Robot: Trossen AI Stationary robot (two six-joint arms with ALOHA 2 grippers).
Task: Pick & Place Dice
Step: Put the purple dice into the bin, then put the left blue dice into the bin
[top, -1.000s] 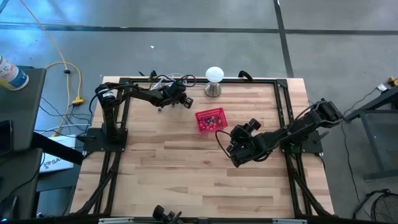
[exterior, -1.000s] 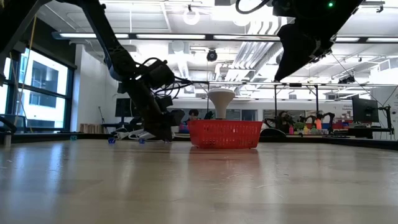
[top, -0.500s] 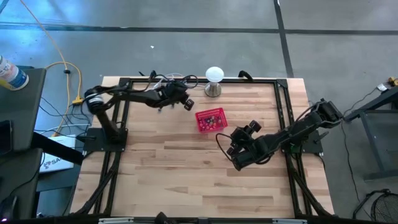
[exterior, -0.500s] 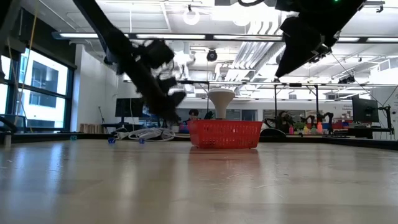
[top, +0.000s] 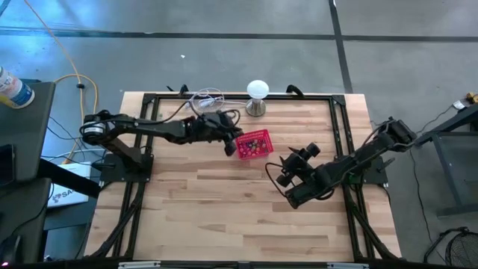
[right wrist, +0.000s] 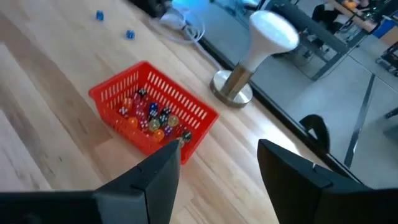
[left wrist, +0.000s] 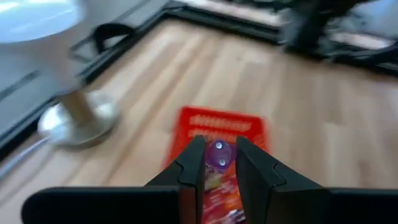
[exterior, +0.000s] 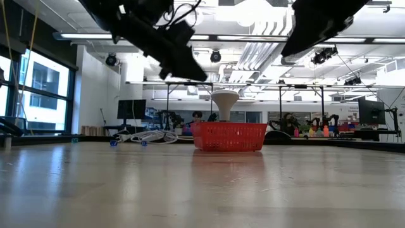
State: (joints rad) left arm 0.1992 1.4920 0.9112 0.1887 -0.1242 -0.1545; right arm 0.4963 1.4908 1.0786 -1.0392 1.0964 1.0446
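The left gripper (top: 233,143) hangs just at the basket's (top: 253,144) left rim, fingers (left wrist: 193,167) pinched tight on one purple die (left wrist: 218,154), clear in the left wrist view with the red mesh right below it. Inside the basket, a heap of dice (right wrist: 151,118) in red, orange, blue and dark. Two blue dice (right wrist: 114,24) lie loose on the wood near the back edge, close to a coil of white cable (top: 207,98). The lamp (top: 257,97), a white ball on a metal foot, stands just behind the basket, apart from it. The right gripper (top: 293,160) waits off to the basket's right, raised above the table, jaws half open and holding nothing. The table (top: 224,209) is pale wood planks with a black frame around it. Looking level across the table, a big open room: ceiling lights, tall windows on one side, desks and screens far back.
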